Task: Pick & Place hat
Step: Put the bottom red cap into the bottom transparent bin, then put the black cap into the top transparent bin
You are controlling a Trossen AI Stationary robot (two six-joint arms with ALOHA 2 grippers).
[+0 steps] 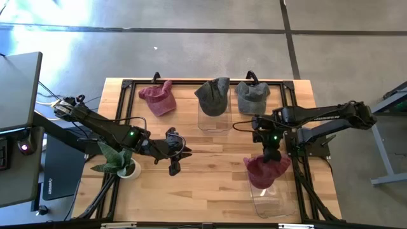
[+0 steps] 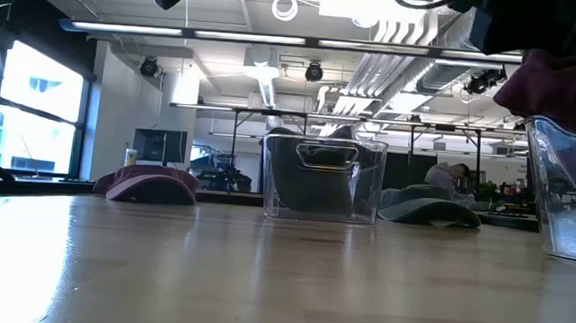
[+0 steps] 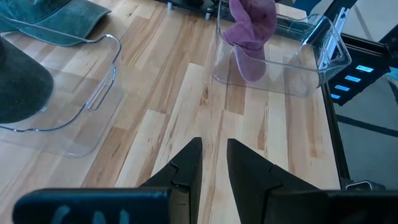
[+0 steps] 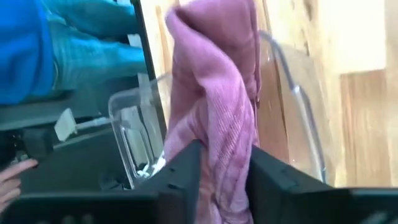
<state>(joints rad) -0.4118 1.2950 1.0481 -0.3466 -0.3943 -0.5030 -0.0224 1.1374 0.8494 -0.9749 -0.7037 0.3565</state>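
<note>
A maroon hat (image 1: 266, 169) hangs from my right gripper (image 1: 272, 154) over a clear bin (image 1: 270, 194) at the table's near right; it shows in the right wrist view (image 4: 214, 106) and the left wrist view (image 3: 249, 31). My left gripper (image 1: 173, 164) hovers at mid table, its fingers nearly together and empty (image 3: 212, 168). Another maroon hat (image 1: 159, 98) lies at the far left. A dark grey hat (image 1: 213, 95) sits in a second clear bin (image 1: 215, 117). A lighter grey hat (image 1: 252, 97) lies on the table at the far right. My right gripper pinches a bunched fold of the maroon hat (image 4: 224, 155) between its two fingers, coming from above and pointing down. The hat hangs below the fingers, and its lower part (image 3: 250, 65) reaches down into the clear bin.
A potted plant (image 1: 119, 162) stands at the near left beside my left arm. A black frame (image 1: 210, 81) runs along the table's far edge. Bare wood lies between the two bins. A person's hand (image 4: 12, 177) shows beyond the table in the right wrist view.
</note>
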